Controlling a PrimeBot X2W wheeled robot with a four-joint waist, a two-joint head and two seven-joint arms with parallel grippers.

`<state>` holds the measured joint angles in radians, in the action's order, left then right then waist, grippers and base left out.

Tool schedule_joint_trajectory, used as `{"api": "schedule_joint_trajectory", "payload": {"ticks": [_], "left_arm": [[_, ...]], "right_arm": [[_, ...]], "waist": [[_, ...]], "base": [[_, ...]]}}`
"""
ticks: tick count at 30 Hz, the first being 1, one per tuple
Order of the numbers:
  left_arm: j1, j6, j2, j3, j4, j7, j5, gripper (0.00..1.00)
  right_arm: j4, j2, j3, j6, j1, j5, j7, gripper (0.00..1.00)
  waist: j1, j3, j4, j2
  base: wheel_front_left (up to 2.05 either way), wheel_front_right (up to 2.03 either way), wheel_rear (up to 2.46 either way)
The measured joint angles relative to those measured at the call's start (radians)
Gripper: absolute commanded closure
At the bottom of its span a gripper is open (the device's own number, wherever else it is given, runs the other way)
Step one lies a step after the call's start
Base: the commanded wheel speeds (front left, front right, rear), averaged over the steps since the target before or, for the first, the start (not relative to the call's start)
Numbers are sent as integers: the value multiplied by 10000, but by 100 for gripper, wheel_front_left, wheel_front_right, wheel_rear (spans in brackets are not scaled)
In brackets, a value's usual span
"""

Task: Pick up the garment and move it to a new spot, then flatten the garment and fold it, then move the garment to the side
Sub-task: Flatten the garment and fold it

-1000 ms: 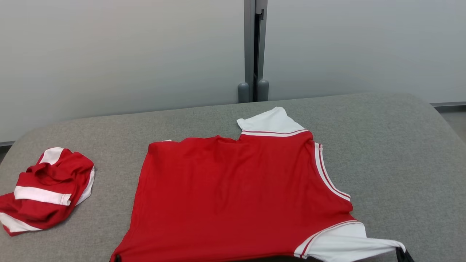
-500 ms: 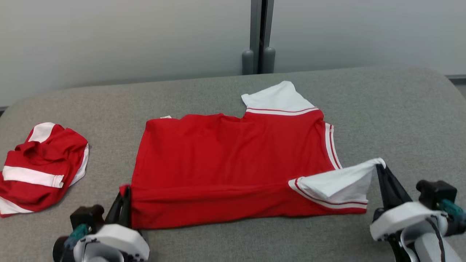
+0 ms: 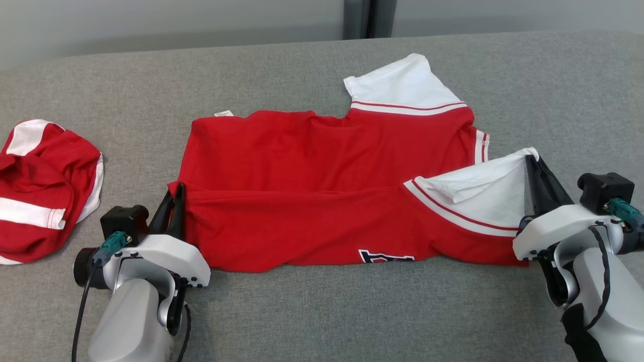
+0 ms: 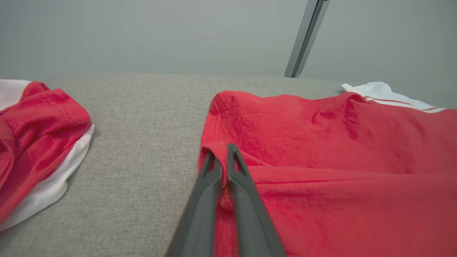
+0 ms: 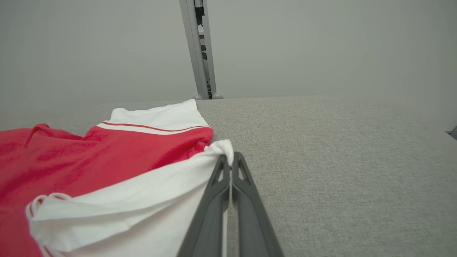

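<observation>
Two tools, both pinched tight on cloth. Nearest us, the left tool (image 3: 175, 195) has its jaws closed on the near-left corner (image 4: 213, 151) of the garment (image 3: 312, 151). The right tool (image 3: 532, 165) is clamped the same way on the tip of the near white sleeve (image 3: 485, 193).

Both held points sit lifted just off the counter (image 3: 352, 311) and carried forward at the sides of the red body. So the near long side is doubled onto itself, and the flap's free edge runs across about mid-body. A bit of printed logo (image 3: 385, 256) shows on the turned-up face along the near crease.

Off to the left, well apart, a second garment (image 3: 45, 191) lies crumpled, same red and white.

Further back, the uncovered half of the body lies flat with light wrinkles. The far sleeve (image 3: 402, 83) is spread out near the counter's back edge, and a grey post (image 3: 370, 17) stands behind it.

Our read on progress:
- The garment sits mid-counter and spread, so pick-and-move and flatten look done.
- The first fold is in hand: flap over, but not laid down or released.
- Left to do: set the flap down, let go, likely more folding, then shift it aside.
</observation>
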<state>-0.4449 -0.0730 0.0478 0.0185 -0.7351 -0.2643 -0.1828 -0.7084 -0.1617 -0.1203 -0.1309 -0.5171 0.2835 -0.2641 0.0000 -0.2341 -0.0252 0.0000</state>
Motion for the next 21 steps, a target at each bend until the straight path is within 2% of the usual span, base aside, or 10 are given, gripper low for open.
{"api": "schedule_joint_trajectory", "payload": {"ticks": [2, 3, 4, 10, 16, 21], "left_arm": [[-182, 65, -2, 13, -138, 0, 73, 100], [-225, 82, -2, 15, -198, 2, 67, 51], [-235, 100, -2, 31, -186, 2, 65, 0], [324, 481, -8, -174, 1078, 0, -422, 0], [1799, 499, 0, 194, 1628, 2, -1127, 0], [2567, 746, 0, 614, 1837, 2, -1674, 0]], "right_arm": [[-205, 0, 42, 0, -188, -138, 0, 100], [-247, 15, 75, 0, -271, -169, -2, 62], [-232, 35, 148, 0, -339, -230, -2, 0], [792, 219, 596, 0, -80, -380, -2, 0], [1400, 265, 790, 0, 1421, -92, -2, 0], [1540, 355, 614, 2, 2649, 291, -2, 0]], "waist": [[0, -170, 31, 0], [0, -234, 45, 0], [0, -283, 57, 0], [0, -255, 77, 0], [0, 55, 116, 0], [0, 303, 88, 0]], "base": [[0, 0, 0], [0, 0, 0], [0, 0, 0], [0, 0, 0], [0, 0, 0], [0, 0, 0]]}}
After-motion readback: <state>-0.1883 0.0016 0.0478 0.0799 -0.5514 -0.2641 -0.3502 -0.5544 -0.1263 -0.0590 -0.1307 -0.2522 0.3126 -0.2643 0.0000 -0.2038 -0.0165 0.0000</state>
